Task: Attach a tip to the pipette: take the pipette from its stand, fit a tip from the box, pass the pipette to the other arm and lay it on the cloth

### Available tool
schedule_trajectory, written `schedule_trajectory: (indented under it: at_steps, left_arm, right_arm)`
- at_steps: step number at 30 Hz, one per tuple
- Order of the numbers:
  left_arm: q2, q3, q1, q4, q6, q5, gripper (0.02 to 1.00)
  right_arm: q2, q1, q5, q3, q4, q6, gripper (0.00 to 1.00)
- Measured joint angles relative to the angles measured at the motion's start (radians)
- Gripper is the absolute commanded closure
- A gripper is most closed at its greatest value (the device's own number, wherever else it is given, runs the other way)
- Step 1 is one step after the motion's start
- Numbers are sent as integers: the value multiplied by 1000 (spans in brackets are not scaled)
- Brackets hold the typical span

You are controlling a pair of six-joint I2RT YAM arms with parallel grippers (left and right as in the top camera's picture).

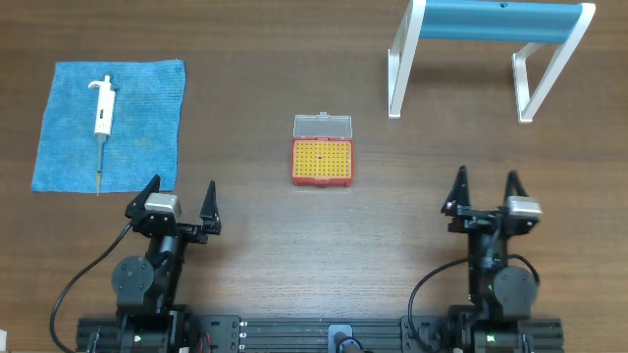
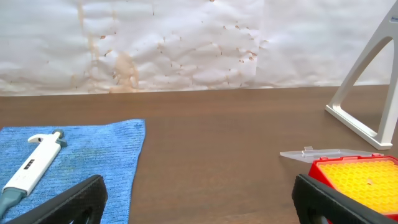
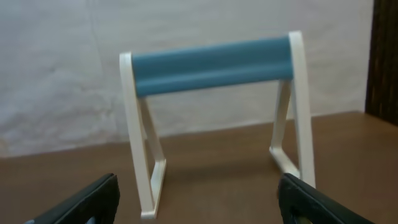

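Note:
A white pipette (image 1: pixel 102 110) with a yellow tip lies on the blue cloth (image 1: pixel 137 137) at the far left; it also appears as the pipette (image 2: pixel 31 167) on the cloth (image 2: pixel 99 155) in the left wrist view. The red tip box (image 1: pixel 321 162) with its clear lid open sits mid-table, seen too as the tip box (image 2: pixel 360 177). The white stand with a blue bar (image 1: pixel 491 25) is at the back right, with nothing on it, the same stand (image 3: pixel 211 65) facing the right wrist. My left gripper (image 1: pixel 180 203) and right gripper (image 1: pixel 485 190) hang open and hold nothing near the front edge.
Brown wooden tabletop (image 1: pixel 294 255) surrounds everything. A pale crinkled wall (image 2: pixel 186 43) backs the table. Both arm bases stand along the front edge.

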Motion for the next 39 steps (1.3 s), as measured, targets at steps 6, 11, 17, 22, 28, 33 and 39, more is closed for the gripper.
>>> schedule_trajectory:
  at_steps: [6,11,17,22,28,33,39]
  left_arm:
    - [0,0,0,0,0,0,56]
    - [0,0,0,0,0,0,56]
    - [0,0,0,0,0,0,56]
    - [0,0,0,0,0,0,56]
    - [0,0,0,0,0,0,56]
    - [0,0,0,0,0,0,56]
    - [0,0,0,0,0,0,56]
  right_arm:
    - [-50,39,-23,-5,-103,-1,176]
    - [-52,39,-24,-5,-168,-3,176]
    - [-53,39,-28,-5,-245,-3,176]
    - [-53,39,-31,-5,-245,-3,176]
    - [-53,39,-31,-5,-245,-3,176]
    - [-53,39,-31,-5,-245,-3,176]
    - [-53,39,-31,-5,-245,-3,176]
